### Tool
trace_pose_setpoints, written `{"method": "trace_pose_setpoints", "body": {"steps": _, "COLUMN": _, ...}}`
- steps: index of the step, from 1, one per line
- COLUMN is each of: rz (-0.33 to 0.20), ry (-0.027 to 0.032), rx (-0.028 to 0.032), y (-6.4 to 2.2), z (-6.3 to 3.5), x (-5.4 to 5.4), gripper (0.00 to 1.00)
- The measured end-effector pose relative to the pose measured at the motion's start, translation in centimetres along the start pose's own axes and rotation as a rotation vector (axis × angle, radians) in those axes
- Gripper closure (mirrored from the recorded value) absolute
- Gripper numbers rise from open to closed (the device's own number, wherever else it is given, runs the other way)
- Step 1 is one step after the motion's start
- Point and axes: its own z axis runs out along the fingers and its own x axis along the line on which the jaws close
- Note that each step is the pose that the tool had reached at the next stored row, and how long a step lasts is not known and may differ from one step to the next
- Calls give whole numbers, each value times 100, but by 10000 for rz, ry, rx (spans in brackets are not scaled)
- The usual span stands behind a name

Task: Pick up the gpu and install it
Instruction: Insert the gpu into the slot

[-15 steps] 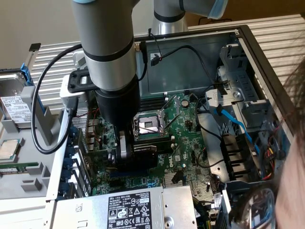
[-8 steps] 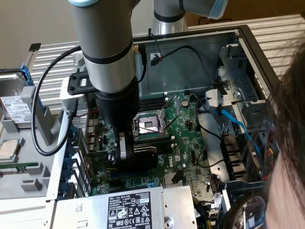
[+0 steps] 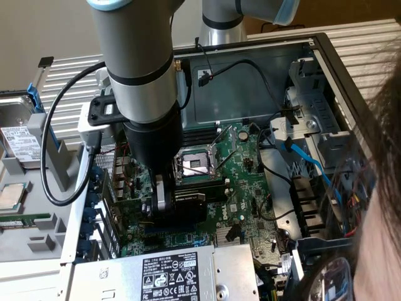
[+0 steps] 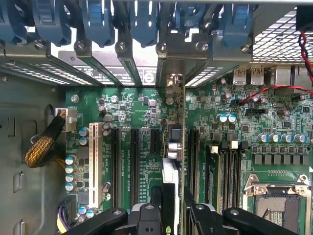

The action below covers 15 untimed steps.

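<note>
Claw clamped on the gpu — small green card with black cooler shroud, held edge-on between the fingers, low over the large green motherboard inside the open black computer case, among its expansion slots.

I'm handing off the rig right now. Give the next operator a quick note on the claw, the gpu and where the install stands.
Claw: shut on the gpu, held edge-on and upright.
Location: down inside the open case, directly over the motherboard, with the card lined up along the expansion slots and its bracket end toward the rear slot covers.
Done: gpu picked up and brought to the slots.
Left: whether the card is fully seated cannot be told; release not yet done.
</note>
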Motion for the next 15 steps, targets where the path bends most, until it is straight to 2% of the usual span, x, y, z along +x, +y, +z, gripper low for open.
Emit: {"method": "trace_pose_setpoints", "body": {"steps": 15, "rz": 0, "ry": 14, "rx": 7, "y": 2, "z": 33, "x": 1, "gripper": 73}}
